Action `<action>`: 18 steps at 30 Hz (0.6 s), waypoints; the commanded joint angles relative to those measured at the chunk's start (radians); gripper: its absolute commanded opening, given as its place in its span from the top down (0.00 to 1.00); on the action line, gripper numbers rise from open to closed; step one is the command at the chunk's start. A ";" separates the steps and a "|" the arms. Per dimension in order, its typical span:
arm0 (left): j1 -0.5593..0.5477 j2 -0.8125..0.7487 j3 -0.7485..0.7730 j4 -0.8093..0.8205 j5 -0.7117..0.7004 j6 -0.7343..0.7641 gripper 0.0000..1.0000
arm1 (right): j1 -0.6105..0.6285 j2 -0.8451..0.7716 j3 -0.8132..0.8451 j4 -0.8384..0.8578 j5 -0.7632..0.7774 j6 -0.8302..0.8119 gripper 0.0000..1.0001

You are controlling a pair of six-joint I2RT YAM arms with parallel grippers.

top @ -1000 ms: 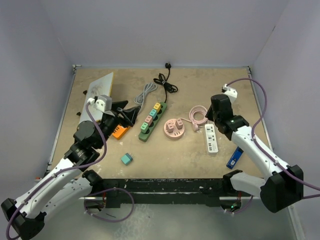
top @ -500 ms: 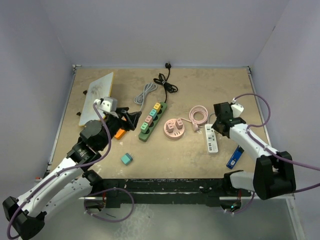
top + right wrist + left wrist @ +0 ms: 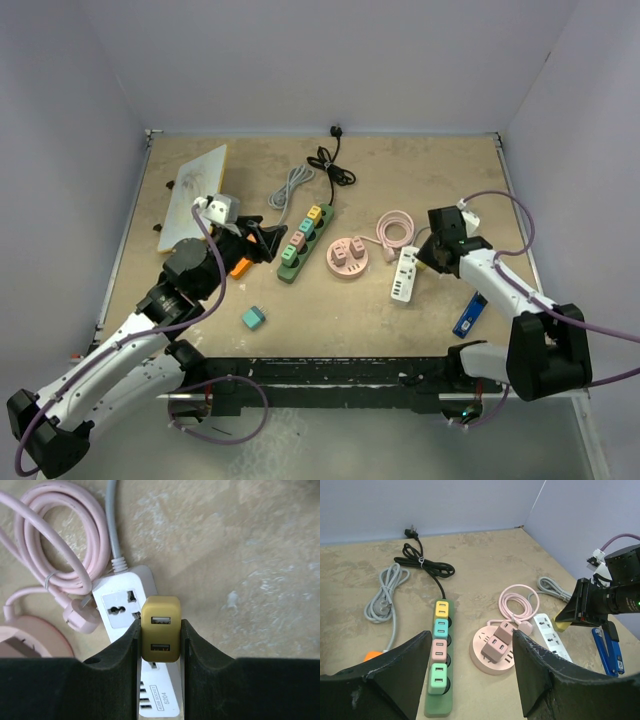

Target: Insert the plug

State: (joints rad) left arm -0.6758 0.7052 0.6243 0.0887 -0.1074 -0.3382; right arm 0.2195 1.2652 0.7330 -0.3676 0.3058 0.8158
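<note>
Right gripper [image 3: 160, 636] held the mustard-yellow USB adapter plug [image 3: 160, 625] squeezed between its two fingers, its two USB ports facing the wrist camera and its prongs hidden underneath. The plug hung at the right edge of the white power strip [image 3: 125, 607], just past the strip's universal socket [image 3: 121, 606] and near the next outlet along. Whether the prongs were already touching that outlet could not be told from any view. The strip lay loose on the table at a slant, its grey cord [image 3: 114, 525] leading away, with the pink cable coil [image 3: 65, 545] and its pink plug [image 3: 80, 619] close beside its corded end. Doing this step well probably meant squaring the adapter with the strip's long axis first, since the strip sat skewed under the fingers. The press should then go straight down rather than at an angle, because an unheld strip would likely slide or tip under a sideways push. A firm, centred grip seemed wise so the adapter would not rock between the fingers. Left gripper [image 3: 470, 645] stood with jaws wide and nothing in them, well apart from the white strip, to the left of the green power strip [image 3: 439, 680] and the round pink socket hub [image 3: 492, 652], so it offered no bracing.
</note>
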 commanded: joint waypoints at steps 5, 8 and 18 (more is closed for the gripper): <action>-0.002 0.018 0.005 0.049 0.028 0.010 0.37 | 0.001 -0.032 0.022 0.053 -0.099 -0.023 1.00; -0.002 0.020 0.003 0.048 0.027 0.010 0.38 | 0.003 -0.038 0.066 -0.006 -0.030 -0.030 1.00; -0.002 0.022 0.002 0.050 0.014 0.010 0.38 | 0.006 -0.009 0.150 0.025 -0.100 -0.147 1.00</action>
State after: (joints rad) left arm -0.6758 0.7296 0.6243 0.0883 -0.0933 -0.3374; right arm 0.2214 1.2438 0.8295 -0.3637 0.2333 0.7288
